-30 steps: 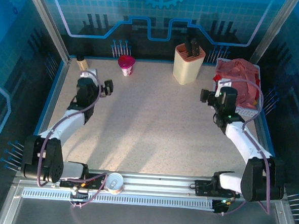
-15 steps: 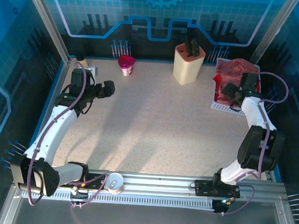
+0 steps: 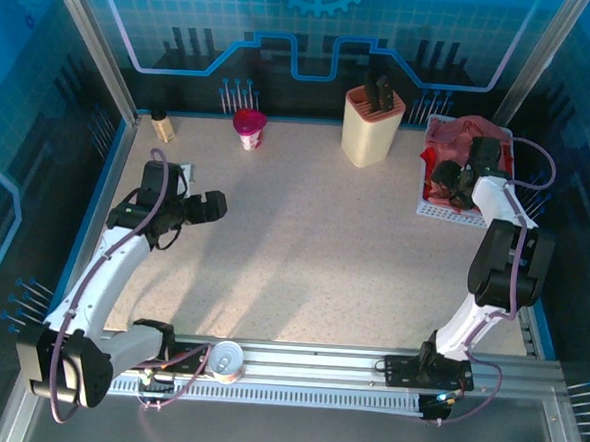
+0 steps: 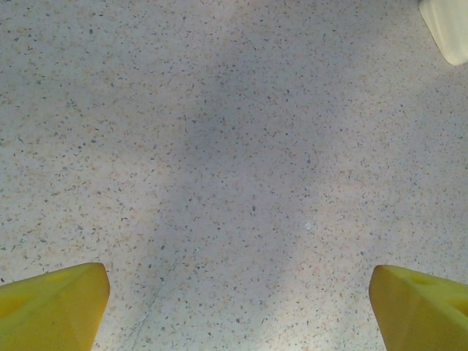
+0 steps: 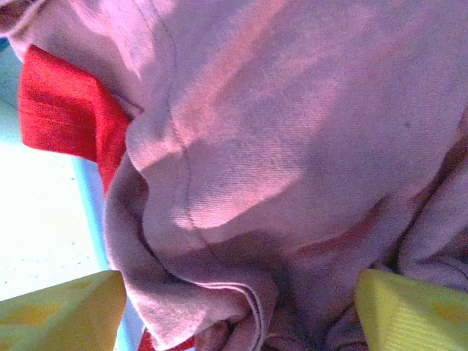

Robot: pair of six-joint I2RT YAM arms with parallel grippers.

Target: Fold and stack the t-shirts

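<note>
T-shirts (image 3: 468, 131) heaped in basket (image 3: 446, 212) at surface's (image 3: 314, 242) far right corner, pink tee (image 5: 292, 131) atop red tee (image 5: 62, 110); right tool (image 5: 238, 311) spread wide over pink tee, left tool (image 4: 234, 307) spread wide above bare surface.

Perhaps two t-shirts (image 3: 453, 132), one basket (image 3: 454, 215), one knife block (image 3: 372, 128).

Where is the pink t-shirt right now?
Top view: the pink t-shirt is heaped in the white basket at the far right of the table, under the right gripper.
</note>
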